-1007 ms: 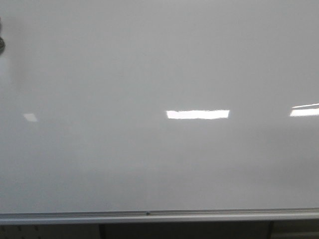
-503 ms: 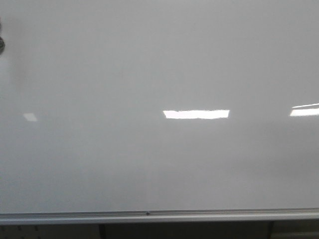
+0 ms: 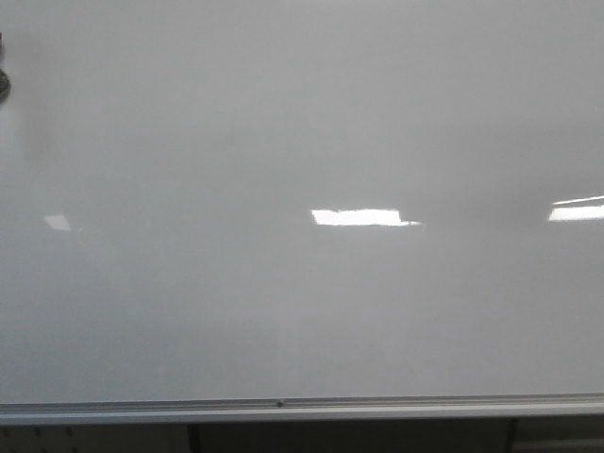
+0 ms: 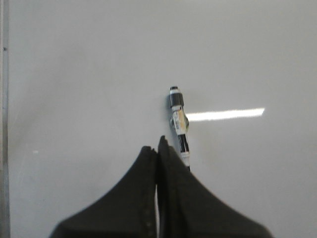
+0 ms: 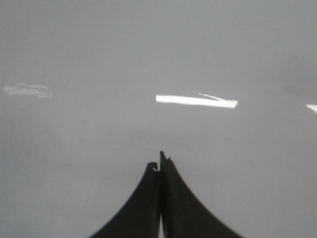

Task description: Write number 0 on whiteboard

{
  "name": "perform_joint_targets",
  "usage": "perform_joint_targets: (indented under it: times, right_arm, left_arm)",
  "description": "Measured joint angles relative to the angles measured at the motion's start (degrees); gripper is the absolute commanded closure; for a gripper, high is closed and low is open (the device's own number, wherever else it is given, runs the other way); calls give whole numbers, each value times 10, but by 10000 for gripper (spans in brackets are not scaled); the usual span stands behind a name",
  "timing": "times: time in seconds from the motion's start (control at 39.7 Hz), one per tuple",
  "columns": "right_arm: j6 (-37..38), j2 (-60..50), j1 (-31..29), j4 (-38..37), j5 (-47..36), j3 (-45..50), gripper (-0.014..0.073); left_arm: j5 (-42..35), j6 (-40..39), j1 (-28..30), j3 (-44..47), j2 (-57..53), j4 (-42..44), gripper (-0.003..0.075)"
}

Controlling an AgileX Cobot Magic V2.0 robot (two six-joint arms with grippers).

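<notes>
White whiteboard point(image 4: 89, 74) facing left end effector point(image 4: 159, 148).

whiteboard point(image 3: 302, 142) edges cropped, marker point(image 4: 179, 121) lower end behind fingers point(image 4: 148, 198)

Closed left gripper point(image 4: 159, 148) beside marker point(image 4: 179, 125) on whiteboard point(image 4: 99, 74).

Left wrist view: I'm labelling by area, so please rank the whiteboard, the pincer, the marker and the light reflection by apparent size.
1. whiteboard
2. left pincer, though nearness to the camera enlarges it
3. marker and light reflection: too alike to rank
</notes>
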Motion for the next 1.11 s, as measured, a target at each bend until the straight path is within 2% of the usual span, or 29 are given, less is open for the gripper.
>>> perform_joint_targets:
  times: [0.13,0.2,0.28,0.4,0.45,0.48,0.55,0.93,1.11]
  right_arm:
    - [0,28,0,0,5,-10,643]
    - [0,31,0,0,8,-10,578]
    - [0,31,0,0,9,-10,460]
    - [0,31,0,0,9,-10,214]
    - [0,31,0,0,9,-10,142]
    - [0,31,0,0,9,-10,116]
    - [0,31,0,0,9,-10,94]
    - [0,31,0,0,10,-10,95]
    - [0,31,0,0,10,-10,95]
  left_arm:
    - [4,0,0,-10,45,2,738]
    - [4,0,0,-11,53,2,710]
    - [4,0,0,-12,54,2,604]
    - [4,0,0,-12,54,2,286]
    - [4,0,0,-12,54,2,161]
    - [4,0,0,-12,54,2,106]
    - [4,0,0,-12,54,2,30]
    - [3,0,0,-12,61,-15,29]
    - [3,0,-11,-40,148,-32,29]
